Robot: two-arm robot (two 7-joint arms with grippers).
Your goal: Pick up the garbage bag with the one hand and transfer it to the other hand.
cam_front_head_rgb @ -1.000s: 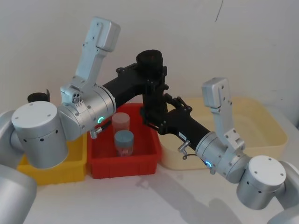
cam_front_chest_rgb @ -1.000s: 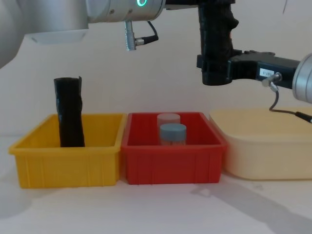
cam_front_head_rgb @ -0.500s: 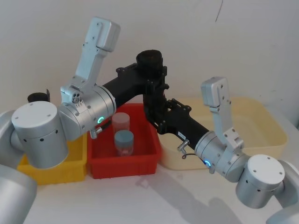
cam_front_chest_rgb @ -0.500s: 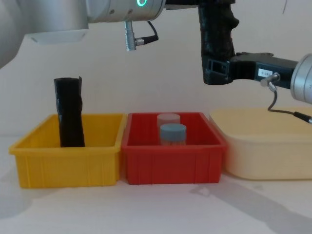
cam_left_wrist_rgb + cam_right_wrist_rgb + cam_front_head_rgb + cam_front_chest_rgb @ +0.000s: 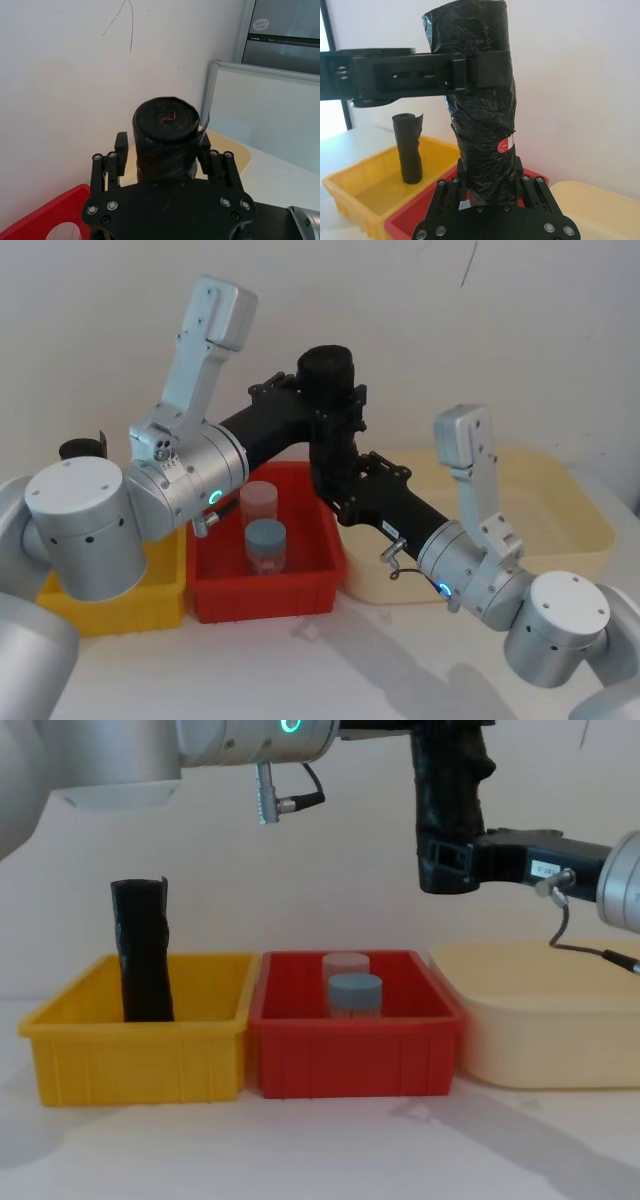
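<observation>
Open around the garbage bag (image 5: 166, 125) near its top, the left end effector (image 5: 162, 145) has a finger on each side of the roll. Bag: black shiny plastic, tightly rolled into a tall narrow cylinder, surface crinkled, small red sticker (image 5: 504, 146) low on its side. It hangs upright in mid-air, above the back of the red bin (image 5: 355, 1060).

On the bench (image 5: 320, 1150), left to right:
- yellow bin (image 5: 140, 1060), ribbed hard plastic, with a second black roll (image 5: 143, 955) standing upright inside;
- red bin, same moulding, touching the yellow one; holds a blue-capped jar (image 5: 355, 995) and a paler translucent jar (image 5: 346, 963) just behind it;
- cream tub (image 5: 550, 1030), smooth, rounded corners, beside the red bin.

Arm poses: left arm, silver-grey with a green ring light (image 5: 215, 498), reaches rightward and level, high over the bins. Right arm, blue ring light (image 5: 444, 590), thin black cable (image 5: 560, 925) looping below the wrist, reaches leftward over the tub. The right end effector (image 5: 489, 175) is closed on the bag's lower end, fingers lying against both sides, below the left one's fingers.
</observation>
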